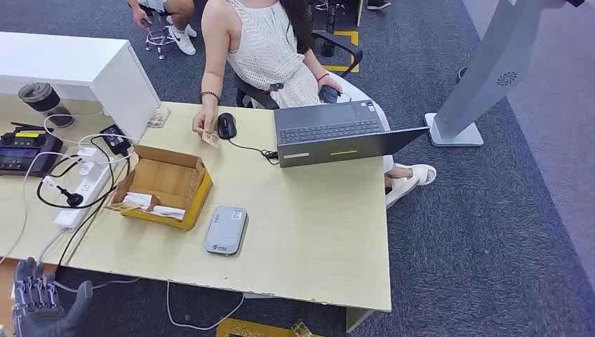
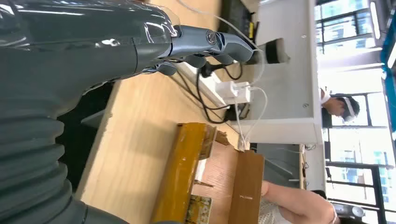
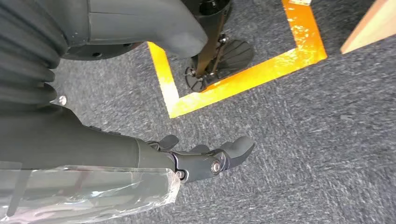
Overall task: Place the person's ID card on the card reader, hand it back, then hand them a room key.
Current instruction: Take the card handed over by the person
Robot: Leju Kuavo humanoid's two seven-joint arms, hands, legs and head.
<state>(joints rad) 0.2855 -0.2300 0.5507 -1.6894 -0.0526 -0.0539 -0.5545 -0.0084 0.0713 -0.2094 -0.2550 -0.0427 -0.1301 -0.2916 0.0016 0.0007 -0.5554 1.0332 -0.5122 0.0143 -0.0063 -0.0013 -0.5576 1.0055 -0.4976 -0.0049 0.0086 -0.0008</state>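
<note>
A person sits at the far side of the table (image 1: 316, 239) and holds a small ID card (image 1: 210, 138) in one hand (image 1: 203, 123), low over the table beside a black mouse (image 1: 226, 125). The grey card reader (image 1: 226, 229) lies flat near my edge of the table. An open cardboard box (image 1: 165, 184) (image 2: 205, 182) to its left holds white room key cards (image 1: 151, 202). My left hand (image 1: 42, 305) (image 2: 201, 46) hovers below the table's near left corner, fingers apart and holding nothing. My right hand (image 3: 205, 161) hangs over the carpet, fingers loose and also empty.
An open laptop (image 1: 330, 133) stands at the back centre. A power strip (image 1: 81, 196) (image 2: 233, 91) with tangled cables and a black controller (image 1: 21, 151) fill the left side. A white cabinet (image 1: 77, 67) stands behind them, and a grey stand (image 1: 477, 84) rises at the right.
</note>
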